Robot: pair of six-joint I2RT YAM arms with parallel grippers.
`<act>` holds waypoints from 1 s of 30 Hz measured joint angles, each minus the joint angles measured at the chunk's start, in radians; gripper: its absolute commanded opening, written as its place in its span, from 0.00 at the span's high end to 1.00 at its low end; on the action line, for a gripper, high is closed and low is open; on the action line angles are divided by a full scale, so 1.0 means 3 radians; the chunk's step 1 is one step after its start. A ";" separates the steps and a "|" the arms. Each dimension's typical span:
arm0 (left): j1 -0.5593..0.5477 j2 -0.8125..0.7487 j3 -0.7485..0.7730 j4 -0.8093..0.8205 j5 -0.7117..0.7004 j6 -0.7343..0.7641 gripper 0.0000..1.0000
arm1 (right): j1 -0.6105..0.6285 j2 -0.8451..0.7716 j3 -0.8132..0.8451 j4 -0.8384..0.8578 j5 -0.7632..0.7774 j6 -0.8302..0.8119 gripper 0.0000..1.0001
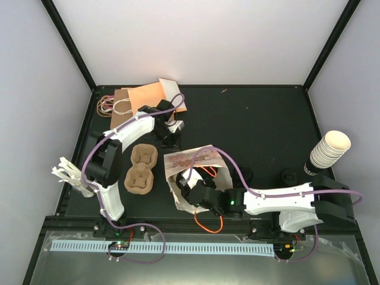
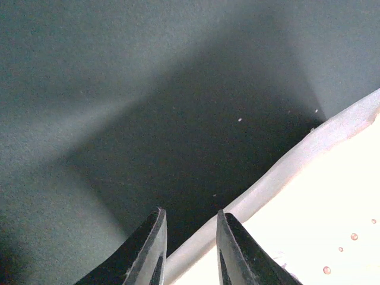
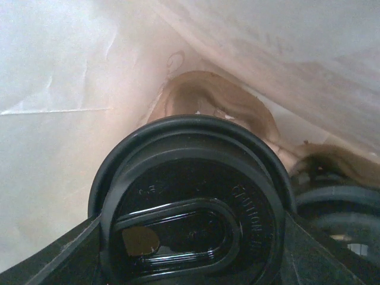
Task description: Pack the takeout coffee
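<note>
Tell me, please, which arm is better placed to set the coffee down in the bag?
Right. The right gripper holds the lidded takeout coffee inside the white bag. The left gripper is over the dark table beside the bag's edge, with nothing between its jaws.

Nothing reads clearly: the black lid (image 3: 178,172) carries raised lettering curving along its right side, possibly "CAUTION", and smaller embossed marks on its left that cannot be made out. The white paper bag (image 3: 71,77) shows only faint, illegible print through its paper. At far right, white marks on the dark band under the stack of cups (image 1: 330,147) are too small to read.
</note>
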 measured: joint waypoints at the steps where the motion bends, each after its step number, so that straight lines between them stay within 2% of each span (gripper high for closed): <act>1: 0.0000 -0.0018 -0.0032 0.0004 0.0019 0.0004 0.74 | 0.0000 0.0042 0.0025 0.0014 0.0008 -0.0018 0.51; 30: -0.0116 -0.0154 -0.0160 -0.0038 0.0088 0.0029 0.75 | 0.0032 0.0632 0.0388 -0.0032 0.0342 -0.0338 0.51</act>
